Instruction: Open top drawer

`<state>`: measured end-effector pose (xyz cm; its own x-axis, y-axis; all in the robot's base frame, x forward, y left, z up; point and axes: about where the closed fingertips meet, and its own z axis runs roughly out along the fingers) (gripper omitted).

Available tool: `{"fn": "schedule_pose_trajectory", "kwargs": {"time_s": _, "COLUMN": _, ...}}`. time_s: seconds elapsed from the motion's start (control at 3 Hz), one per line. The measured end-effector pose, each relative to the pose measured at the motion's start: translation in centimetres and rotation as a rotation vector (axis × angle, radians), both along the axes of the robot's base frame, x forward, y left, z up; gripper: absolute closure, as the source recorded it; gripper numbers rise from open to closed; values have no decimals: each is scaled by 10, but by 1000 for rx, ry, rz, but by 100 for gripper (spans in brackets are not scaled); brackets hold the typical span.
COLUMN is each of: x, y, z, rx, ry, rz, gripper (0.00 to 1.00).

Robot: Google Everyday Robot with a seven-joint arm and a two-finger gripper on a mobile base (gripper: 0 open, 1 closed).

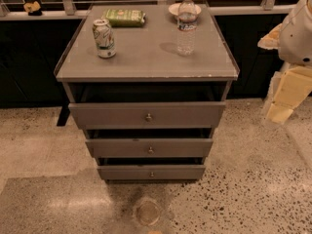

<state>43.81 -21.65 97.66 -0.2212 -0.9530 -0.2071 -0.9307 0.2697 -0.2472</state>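
The top drawer (146, 115) is a wide grey panel with a small round metal knob (148, 116) at its centre, the uppermost of three in a grey cabinet (146, 65). A dark gap shows above its front, so it stands a little out from the cabinet. My gripper (285, 101), cream-yellow below a white arm section (297, 33), hangs at the right edge of the view. It is well to the right of the cabinet, well above the drawer's height, and touches nothing.
On the cabinet top stand a drink can (104, 38), a clear water bottle (186, 26), a green snack bag (125, 17) and a white bowl (173, 9). Two smaller drawers (148, 148) sit below. A round metal plate (147, 212) lies in the speckled floor.
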Motion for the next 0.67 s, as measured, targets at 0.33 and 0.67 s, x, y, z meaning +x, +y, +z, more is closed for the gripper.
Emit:
{"fn": "schedule_pose_trajectory", "kwargs": {"time_s": 0.33, "x": -5, "y": 1, "z": -1, "rx": -2, "ry": -15, "rz": 4, "gripper": 0}}
{"fn": "schedule_pose_trajectory", "kwargs": {"time_s": 0.67, "x": -30, "y": -4, "z": -12, "rx": -2, "ry": -59, "rz": 15, "gripper": 0}}
